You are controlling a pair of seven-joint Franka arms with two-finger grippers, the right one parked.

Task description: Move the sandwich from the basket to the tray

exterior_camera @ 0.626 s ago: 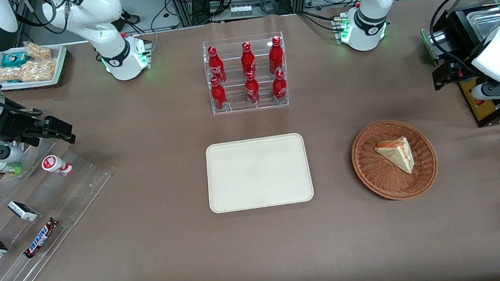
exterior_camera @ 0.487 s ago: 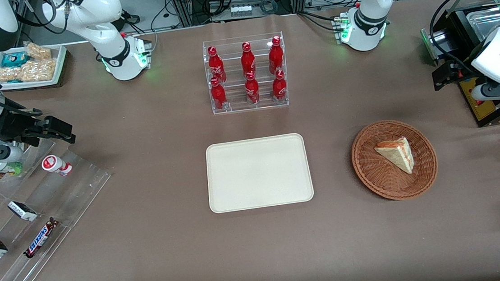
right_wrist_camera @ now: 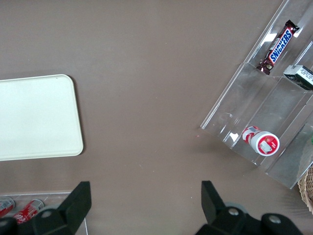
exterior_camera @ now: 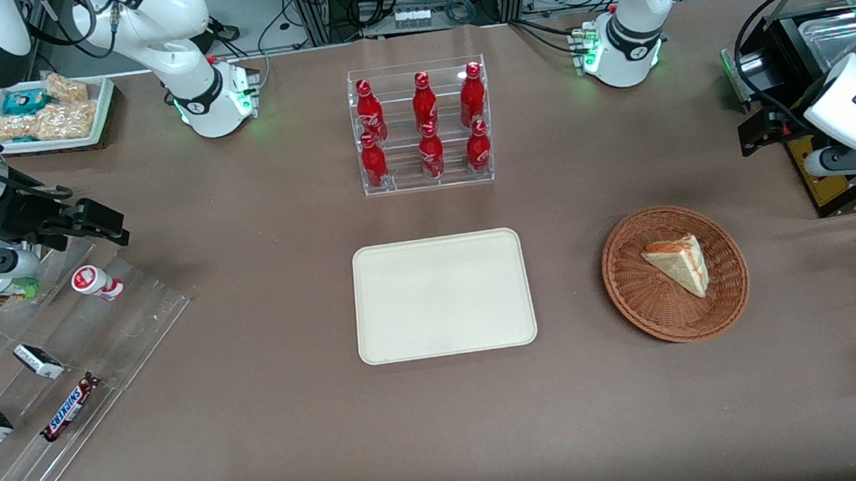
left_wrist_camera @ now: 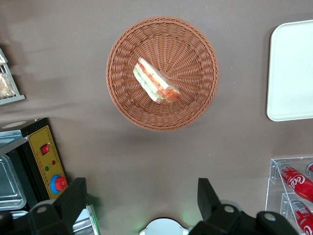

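Counter (exterior_camera: 257, 410): brown, wide, carrying every item.
Sandwich (exterior_camera: 678, 265): lying in the basket (exterior_camera: 633, 284), untouched, well apart from the tray (exterior_camera: 444, 295).
Tray: bare, probably kept so to receive the wedge.
Gripper (left_wrist_camera: 142, 200): raised high toward the working arm's end, farther from the front camera than the basket; fingers (left_wrist_camera: 208, 196) spread wide, holding nothing.
Wrist view: red and green filling, fingers' gap.
Front view: arm's position, bottle rack (exterior_camera: 422, 126).
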